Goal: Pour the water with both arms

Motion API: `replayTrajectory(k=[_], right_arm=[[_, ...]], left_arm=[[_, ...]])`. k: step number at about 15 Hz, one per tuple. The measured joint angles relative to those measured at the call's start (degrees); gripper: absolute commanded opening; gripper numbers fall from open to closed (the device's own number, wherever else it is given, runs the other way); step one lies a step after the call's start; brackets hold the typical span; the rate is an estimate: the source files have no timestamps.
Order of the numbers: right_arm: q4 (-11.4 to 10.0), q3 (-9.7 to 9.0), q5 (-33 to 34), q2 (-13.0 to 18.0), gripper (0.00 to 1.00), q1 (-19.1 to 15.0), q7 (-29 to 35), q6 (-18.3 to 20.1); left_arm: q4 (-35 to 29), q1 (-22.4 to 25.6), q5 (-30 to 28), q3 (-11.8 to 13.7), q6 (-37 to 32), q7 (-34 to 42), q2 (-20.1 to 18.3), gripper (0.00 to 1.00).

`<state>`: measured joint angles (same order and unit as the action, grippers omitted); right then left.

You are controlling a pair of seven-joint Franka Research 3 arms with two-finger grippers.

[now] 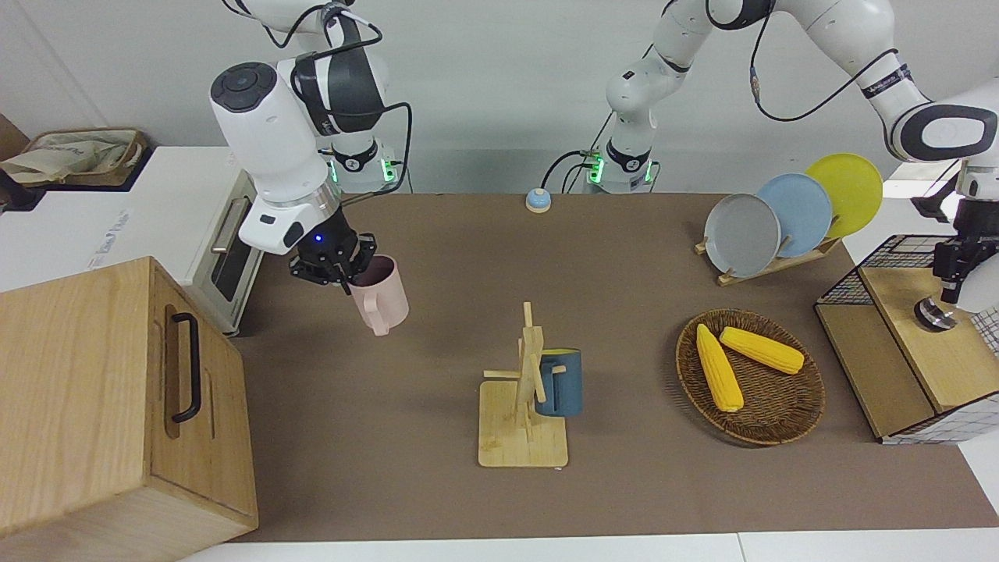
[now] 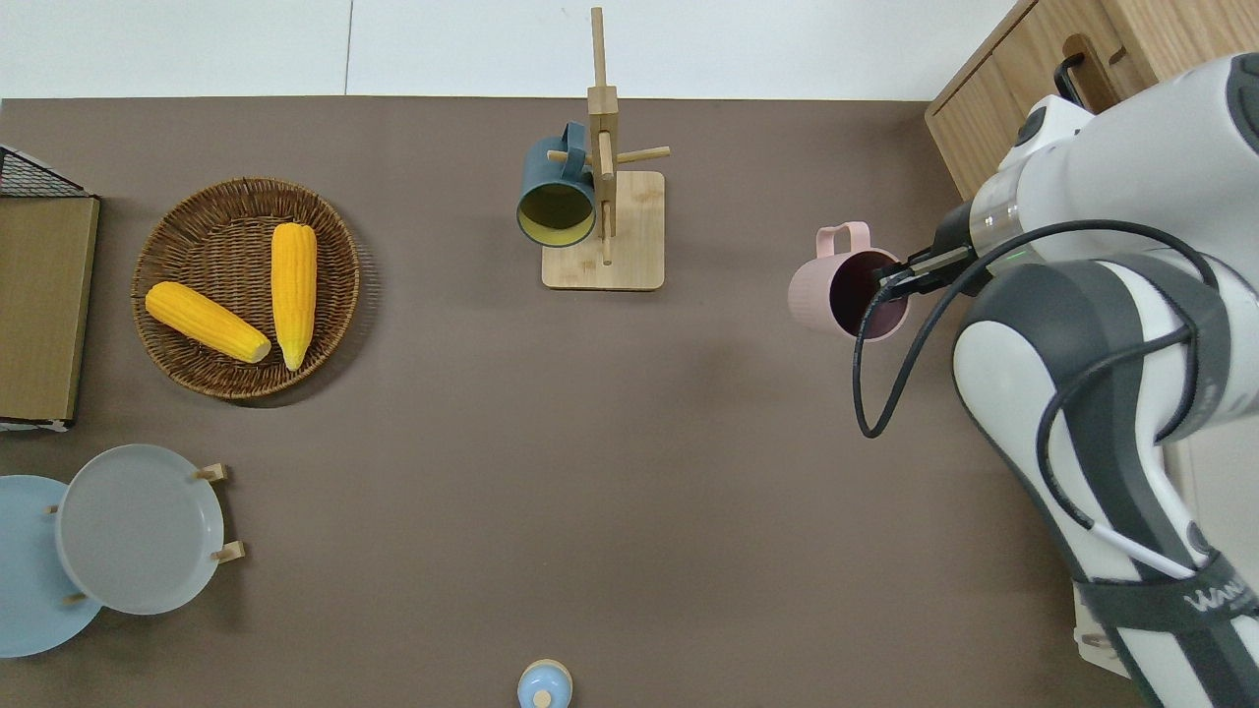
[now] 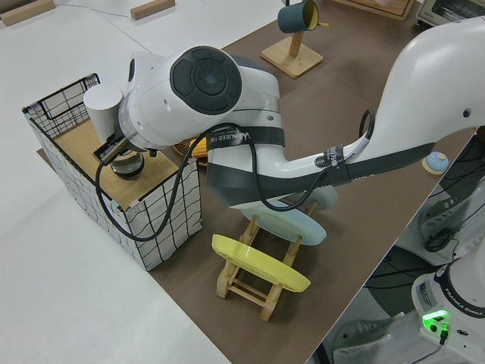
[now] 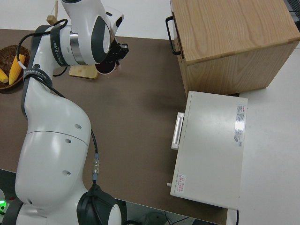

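A pink mug (image 1: pixel 380 303) is held clamped by its rim in the right claw (image 1: pixel 337 264), lifted above the surface (image 1: pixel 437 257). The left claw (image 1: pixel 954 269) is closed on an object.

"FRANKA EMIKA" printed in white on black band around arm base (image 3: pixel 464 297). Black strap (image 3: pixel 241 137) on left arm carries white lettering, partly legible as "WANLEED"; the same strap lettering on right arm (image 2: pixel 1218 596) reads "WAN…", rest cut off. Red triangular warning sticker on white oven (image 4: pixel 182 178), its text unreadable.
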<state>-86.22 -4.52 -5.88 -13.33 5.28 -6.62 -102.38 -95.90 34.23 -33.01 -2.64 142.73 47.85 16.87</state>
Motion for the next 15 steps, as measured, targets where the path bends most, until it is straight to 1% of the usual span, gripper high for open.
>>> replayTrajectory(k=[2, 4, 6, 8, 10, 12, 15], right_arm=[[-0.2, -1.02, -3.0, 0.6, 0.0, 0.1, 5.4, 1.7], [-0.5, -2.97, -5.6, 1.1, 0.0, 0.2, 11.5, 2.5], [-0.8, -5.84, -8.1, 1.5, 0.0, 0.3, 18.7, 2.8], [-0.9, -9.11, -10.4, 1.7, 0.0, 0.4, 26.5, 2.7], [-0.9, -12.49, -11.5, 1.9, 0.0, 0.5, 34.7, 1.5], [-0.9, -15.59, -11.6, 2.0, 0.0, 0.6, 41.3, -1.1], [-1.1, -18.27, -11.6, 2.0, 0.0, 1.0, 46.8, -2.4]], left_arm=[[0.9, -0.4, 2.4, -0.1, -0.4, -2.8, -0.1, 0.0], [1.7, -1.0, 4.4, -0.1, -1.8, -5.7, -0.7, 0.0], [2.2, -1.3, 6.2, -0.3, -4.0, -8.6, -2.1, 0.0], [2.3, -1.9, 8.8, -0.4, -6.6, -12.2, -4.1, 0.0], [2.4, -2.4, 10.5, -0.7, -9.8, -15.2, -6.3, 0.0], [2.3, -2.5, 11.2, -1.1, -12.5, -17.1, -8.3, 0.0], [0.6, -3.0, 12.5, -1.4, -14.1, -19.0, -10.6, 0.0]])
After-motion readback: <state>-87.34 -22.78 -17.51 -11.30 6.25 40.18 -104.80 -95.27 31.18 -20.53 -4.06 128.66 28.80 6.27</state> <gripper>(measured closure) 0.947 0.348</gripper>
